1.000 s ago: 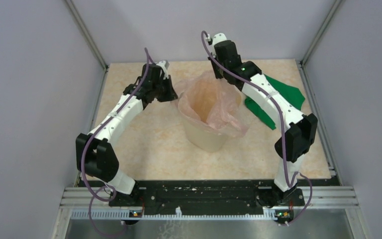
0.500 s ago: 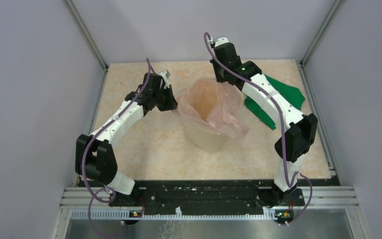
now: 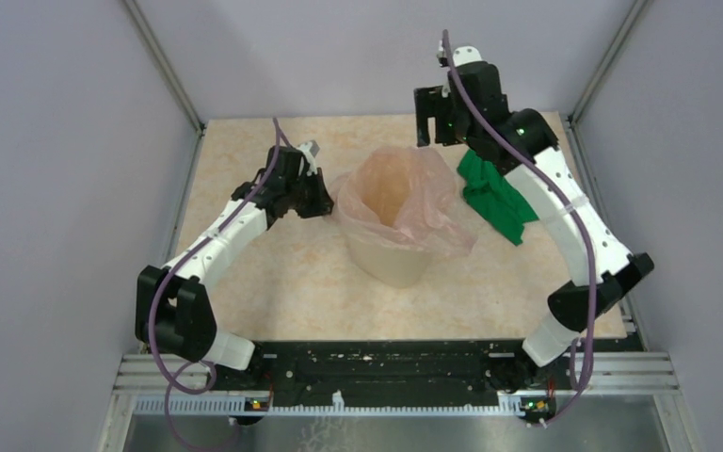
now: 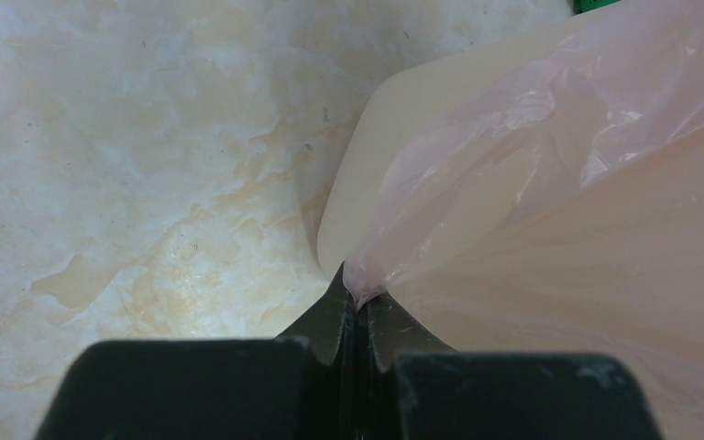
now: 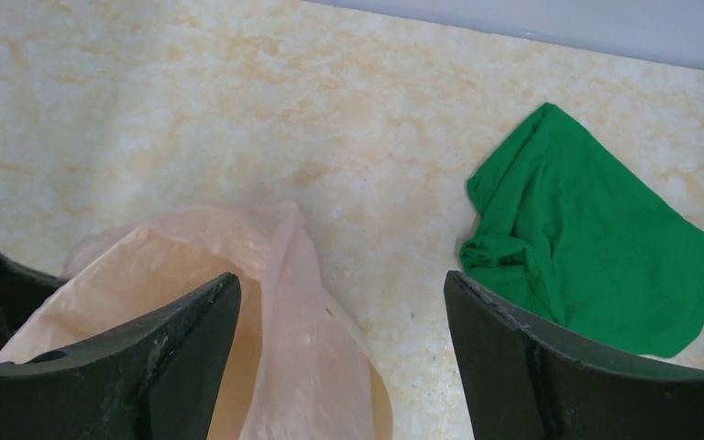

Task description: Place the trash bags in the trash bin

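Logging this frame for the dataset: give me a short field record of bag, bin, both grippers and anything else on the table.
bag: pink film, open in the bin's mouth, edges draped over the rim
bin: cream, upright, on the table
left gripper: shut on the bag's left edge, beside the bin
right gripper: open, empty, raised past the bin's far side
cloth: green, crumpled, right of the bin, untouched

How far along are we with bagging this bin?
Done: trash bag sits open inside the trash bin, film draped over the rim. In hand: left gripper pinches the bag's edge beside the bin; right gripper open, empty. Left: likely settle the edge and release.
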Tool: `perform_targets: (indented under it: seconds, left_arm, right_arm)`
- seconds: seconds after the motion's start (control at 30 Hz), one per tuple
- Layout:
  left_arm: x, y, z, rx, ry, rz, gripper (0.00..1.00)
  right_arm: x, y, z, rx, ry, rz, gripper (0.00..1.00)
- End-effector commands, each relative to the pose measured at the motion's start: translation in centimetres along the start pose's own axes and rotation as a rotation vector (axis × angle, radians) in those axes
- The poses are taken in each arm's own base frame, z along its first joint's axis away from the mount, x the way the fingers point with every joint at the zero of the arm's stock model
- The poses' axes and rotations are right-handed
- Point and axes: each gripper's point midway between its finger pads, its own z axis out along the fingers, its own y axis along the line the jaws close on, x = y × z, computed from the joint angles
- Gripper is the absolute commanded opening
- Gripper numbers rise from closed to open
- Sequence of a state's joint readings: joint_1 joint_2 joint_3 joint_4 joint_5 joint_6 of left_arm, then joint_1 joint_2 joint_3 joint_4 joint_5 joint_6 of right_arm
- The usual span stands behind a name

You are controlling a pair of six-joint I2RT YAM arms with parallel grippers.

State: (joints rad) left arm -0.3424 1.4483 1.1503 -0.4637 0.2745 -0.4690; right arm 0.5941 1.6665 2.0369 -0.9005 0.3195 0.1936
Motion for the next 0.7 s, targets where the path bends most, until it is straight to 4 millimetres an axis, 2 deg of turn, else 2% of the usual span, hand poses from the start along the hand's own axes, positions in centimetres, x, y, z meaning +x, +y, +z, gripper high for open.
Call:
perform_targets:
  seconds: [0.0, 0.13, 0.27, 0.4, 0.57, 0.67]
  left_arm:
    - [-0.7, -1.1, -0.7, 0.054, -0.036, 0.028, 0.00]
    - [-1.2, -1.5, -0.9, 0.065, -0.044, 0.038, 0.00]
    - [-1.6, -1.7, -1.0, 0.069, -0.050, 0.056, 0.00]
    - [-1.4, -1.6, -0.7, 0.071, -0.038, 0.059, 0.00]
    - [-1.3, -1.5, -0.7, 0.069, -0.034, 0.067, 0.00]
    - [-1.3, -1.5, -0.7, 0.065, -0.031, 0.069, 0.00]
  right_arm:
    - [-0.7, -0.4, -5.5, -0.054, -0.029, 0.036, 0.82]
    - [1.6, 1.2, -7.8, -0.108, -0.002, -0.013, 0.83]
    - [3.2, 2.8, -9.1, -0.064, 0.013, -0.074, 0.71]
    - [4.3, 2.6, -8.9, 0.051, 0.036, -0.131, 0.61]
    - [5.4, 2.0, -7.9, 0.195, 0.060, -0.202, 0.57]
    - [6.1, 2.5, -7.3, 0.211, 0.074, -0.234, 0.55]
